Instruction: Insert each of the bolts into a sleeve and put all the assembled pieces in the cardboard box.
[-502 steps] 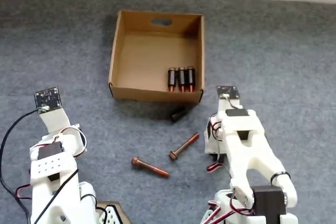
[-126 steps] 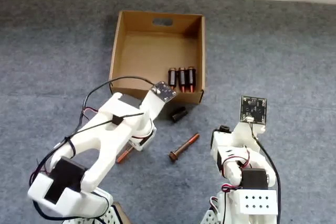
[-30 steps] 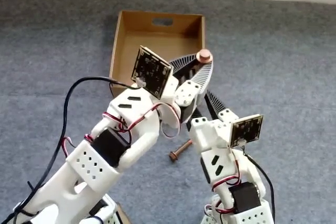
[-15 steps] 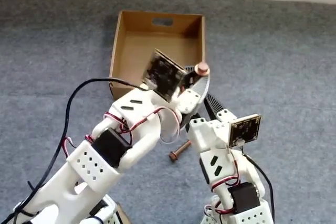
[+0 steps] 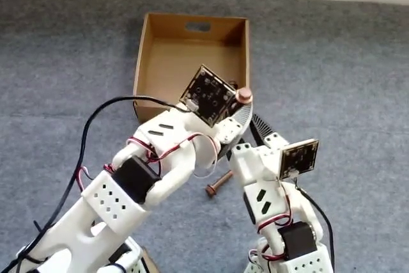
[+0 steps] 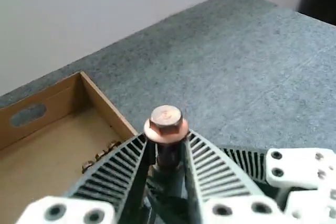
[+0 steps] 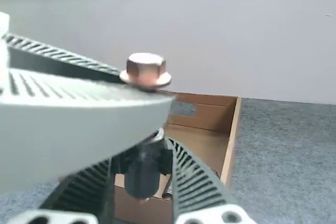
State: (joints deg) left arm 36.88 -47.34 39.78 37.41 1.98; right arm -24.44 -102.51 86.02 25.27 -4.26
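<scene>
Left end effector (image 5: 241,104): fingers parted around the shank of a copper bolt (image 5: 243,96), flanged head up and standing just clear of the fingertips. The left wrist view shows the grip open, with the bolt (image 6: 166,124) upright between the two ribbed black fingers (image 6: 202,156) of the left end effector (image 6: 167,150).

Right end effector (image 7: 144,157): pinching a short black sleeve (image 7: 143,170), held roughly upright directly beneath the bolt head (image 7: 146,72). Cannot tell whether the shank has entered the sleeve; the left finger (image 7: 79,103) crosses in front of the join.

In the high view both end effectors meet above the 5 o'clock corner of the cardboard box (image 5: 142,55). The right end effector (image 5: 255,124) sits at 5 o'clock from the left one, touching or nearly so.

The box lies at 12 o'clock on the grey tabletop (image 5: 345,62), open side up, with a hand slot in its far wall. Assembled pieces (image 6: 100,153) lie side by side on the box floor against the wall nearest the arms; the exact count is hard to read from here.

A second bolt (image 5: 218,183) lies flat on the tabletop at 6 o'clock from the box, between the two arms, its head towards 7 o'clock, and nothing grips it.
</scene>
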